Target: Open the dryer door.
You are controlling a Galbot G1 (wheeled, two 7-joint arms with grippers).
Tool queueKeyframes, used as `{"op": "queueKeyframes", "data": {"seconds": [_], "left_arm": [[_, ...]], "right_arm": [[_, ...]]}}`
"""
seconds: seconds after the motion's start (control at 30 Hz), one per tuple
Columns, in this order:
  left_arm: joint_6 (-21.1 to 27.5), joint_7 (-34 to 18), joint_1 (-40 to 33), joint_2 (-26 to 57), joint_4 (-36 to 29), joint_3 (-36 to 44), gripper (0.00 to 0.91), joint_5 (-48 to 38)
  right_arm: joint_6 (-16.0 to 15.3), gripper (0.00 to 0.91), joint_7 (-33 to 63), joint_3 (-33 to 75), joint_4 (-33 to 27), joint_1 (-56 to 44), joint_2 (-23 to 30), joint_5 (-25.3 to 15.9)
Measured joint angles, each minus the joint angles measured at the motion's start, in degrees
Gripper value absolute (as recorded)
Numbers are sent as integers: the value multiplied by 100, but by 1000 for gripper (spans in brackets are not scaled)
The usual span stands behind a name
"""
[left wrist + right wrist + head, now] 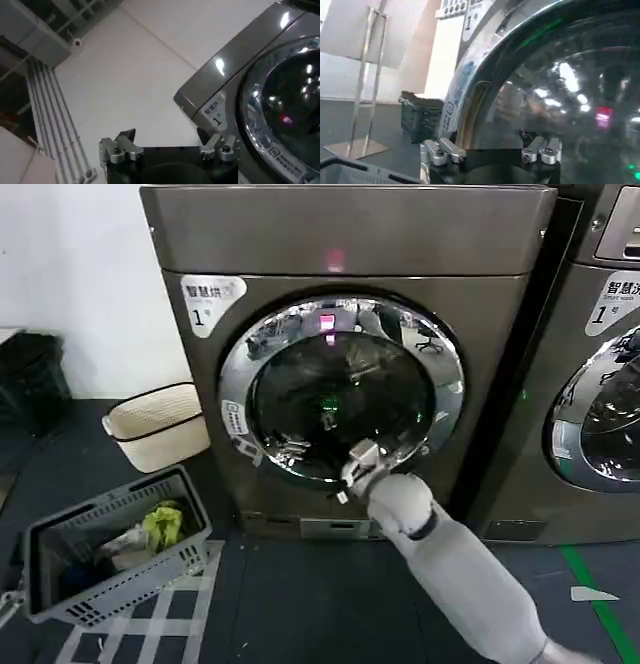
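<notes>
Your right gripper (352, 474) sits at the lower edge of the dryer door (340, 389), at about 6 o'clock on the chrome ring; its fingers are spread apart in the right wrist view, nothing between them, tips close to the ring. Whether they touch it, you cannot tell. The door looks shut, flush on the front of the dryer (350, 244), which stands at 12 o'clock in the head view. Judgement: the door is rigid and fairly heavy, hinged, chrome and glass both slick, so a pinch on the ring face would likely slip. In the right wrist view a recess (470, 112) shows in the ring's left side; you should hook there and pull along the swing arc. Your left gripper (170, 150) is off to the left, well away from the dryer's upper left corner, fingers apart, idle. At 8 o'clock on the floor, a grey basket (60, 534) holds crumpled laundry, one yellow-green piece (165, 522); a cream tub (155, 424) at 9 o'clock, contents not visible.
</notes>
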Motion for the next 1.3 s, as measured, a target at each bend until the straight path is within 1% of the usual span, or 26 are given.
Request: {"op": "queueKeyframes", "data": {"seconds": [0.33,0.73,1.3], "left_arm": [[-15,4,20,-39,-11,-8,907,19],[-46,8,56,-74,-21,-18,907,25],[-108,8,93,-112,6,13,907,73]], "right_arm": [[44,907,-45,-165,-303,246,318,-7],[167,907,-196,-271,-709,429,612,-138],[315,907,-445,-417,-1273,614,846,-169]]}}
